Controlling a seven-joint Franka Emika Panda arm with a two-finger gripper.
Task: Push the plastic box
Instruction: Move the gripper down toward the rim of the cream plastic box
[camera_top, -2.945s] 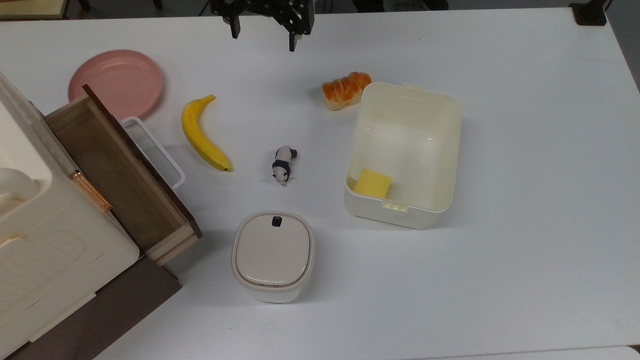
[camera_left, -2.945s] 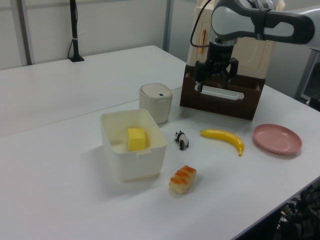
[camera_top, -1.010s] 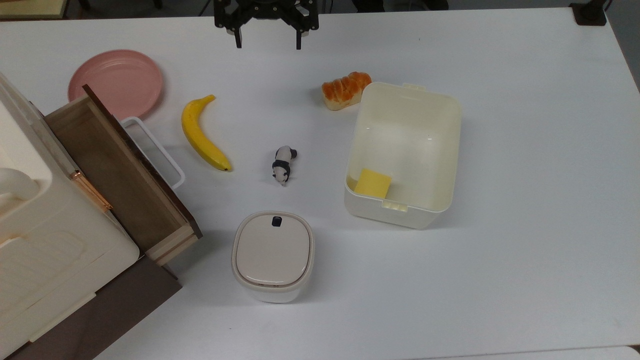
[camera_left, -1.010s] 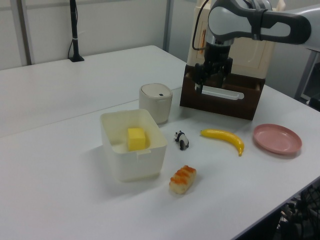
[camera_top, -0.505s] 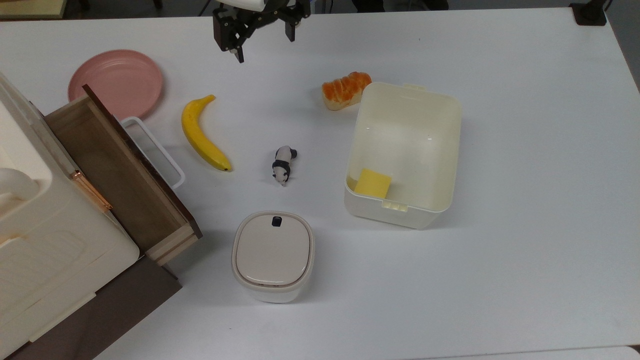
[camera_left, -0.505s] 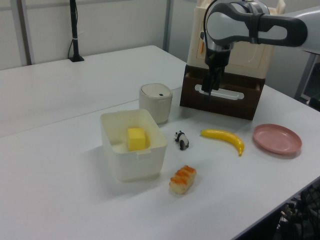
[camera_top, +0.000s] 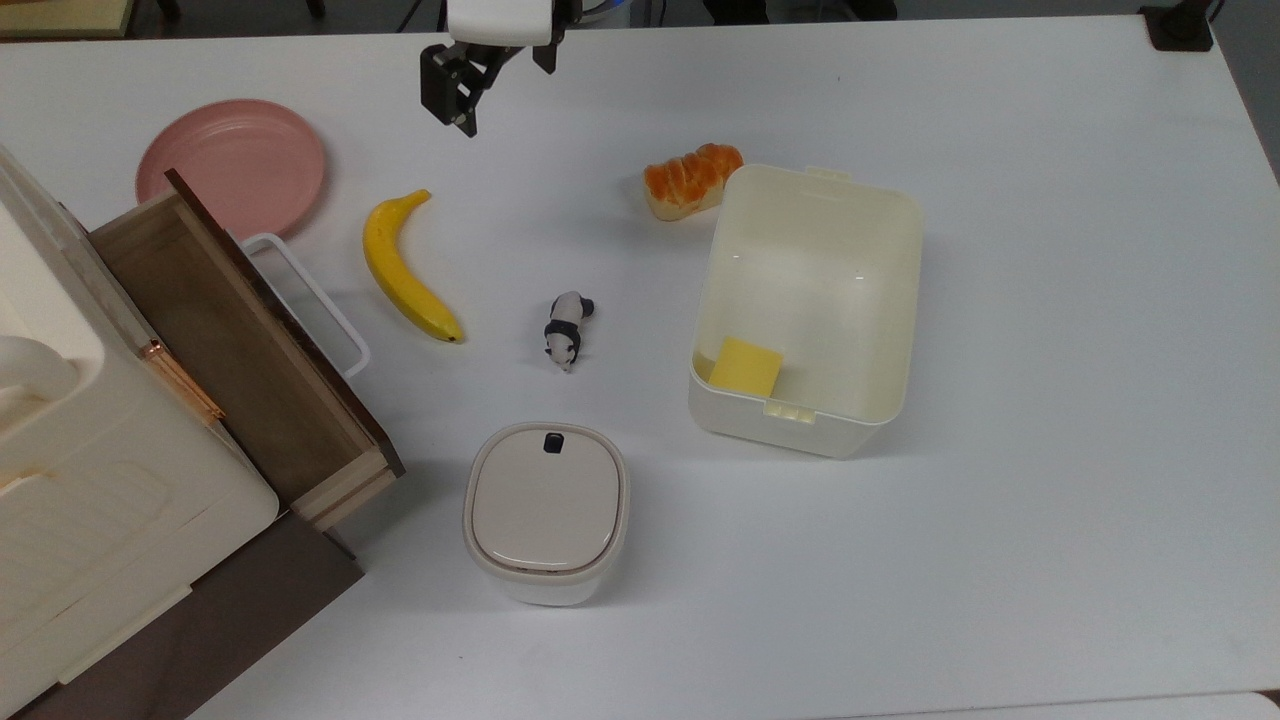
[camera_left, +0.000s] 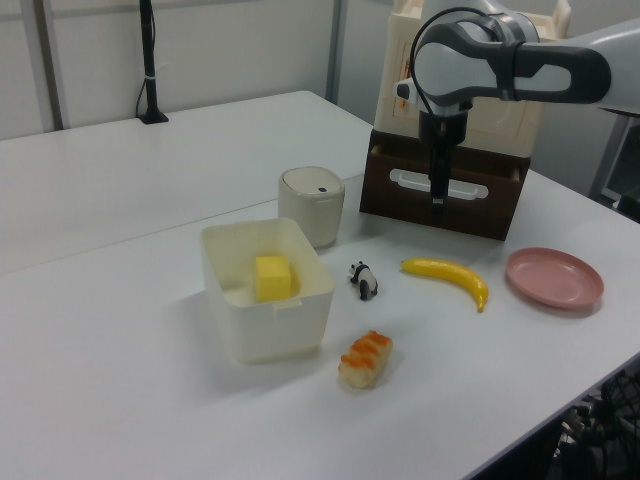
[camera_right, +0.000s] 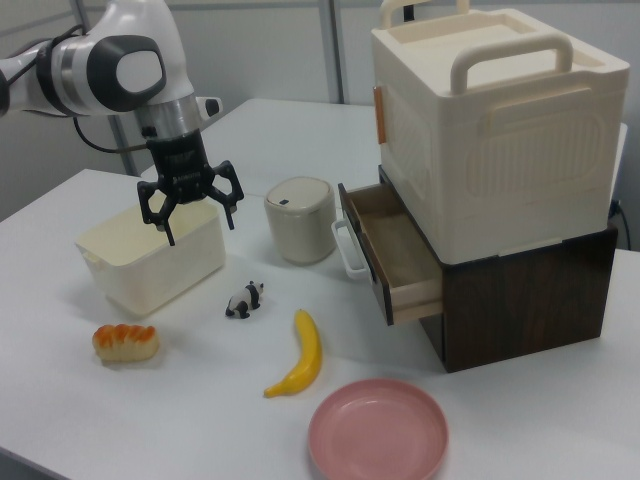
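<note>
The claw (camera_right: 190, 207) was held above the table (camera_top: 1050, 560) with its fingers spread apart and nothing between them. The plastic box (camera_top: 812, 306) was found well apart from the claw, toward the top view's right and lower down, its long axis running up-down in the top view. A long reach across was judged necessary.

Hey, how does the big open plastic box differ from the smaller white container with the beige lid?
The plastic box is open-topped; the lidded container is closed by a beige lid with a black button.
The plastic box is larger and rectangular; the lidded container is smaller and rounded-square.
The plastic box holds a yellow block in one corner; the lidded container's inside is hidden.
The plastic box has latch tabs on two rims; the container has none visible.
Both are cream-white, round-cornered and upright on the table.
</note>
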